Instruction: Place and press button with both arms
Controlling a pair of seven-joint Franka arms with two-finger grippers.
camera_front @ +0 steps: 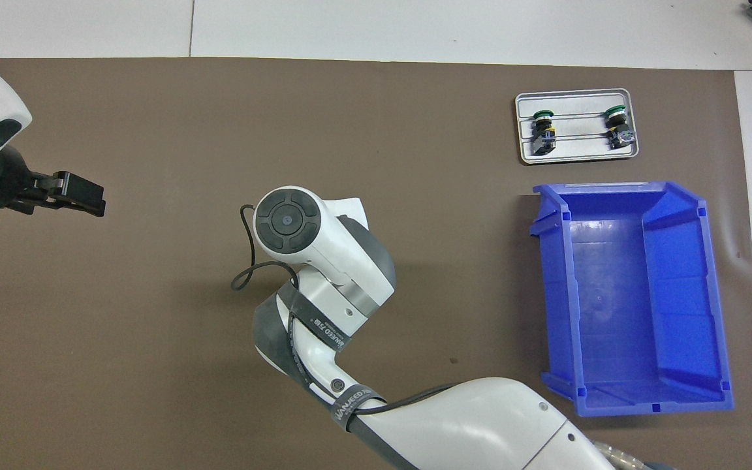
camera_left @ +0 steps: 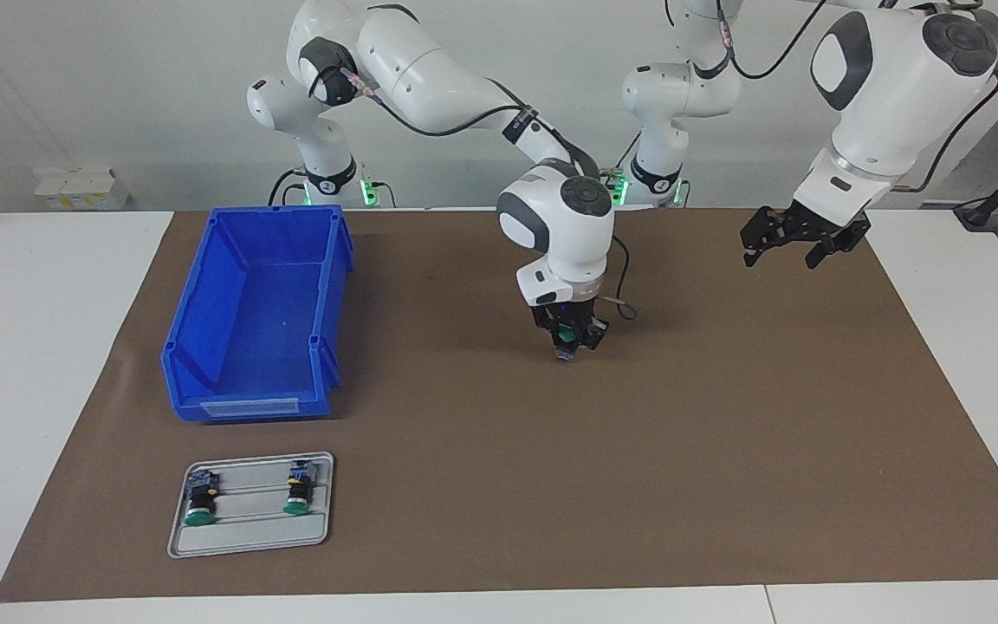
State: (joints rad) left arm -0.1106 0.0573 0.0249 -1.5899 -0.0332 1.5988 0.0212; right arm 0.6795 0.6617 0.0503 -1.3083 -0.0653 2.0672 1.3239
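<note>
**Button held at mid-mat, just gripped**

The right gripper pinches the button in closed fingers just over the brown mat, likely to carry it off. The left gripper, fingers spread wide, waits above the mat's left-arm end (probably to press). Two spare buttons lie on the grey tray beside the blue bin.

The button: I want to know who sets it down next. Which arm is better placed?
The right. Its gripper is shut on the button, low over the brown mat mid-table. The left gripper hangs open over the mat at its own end, holding nothing.
</note>
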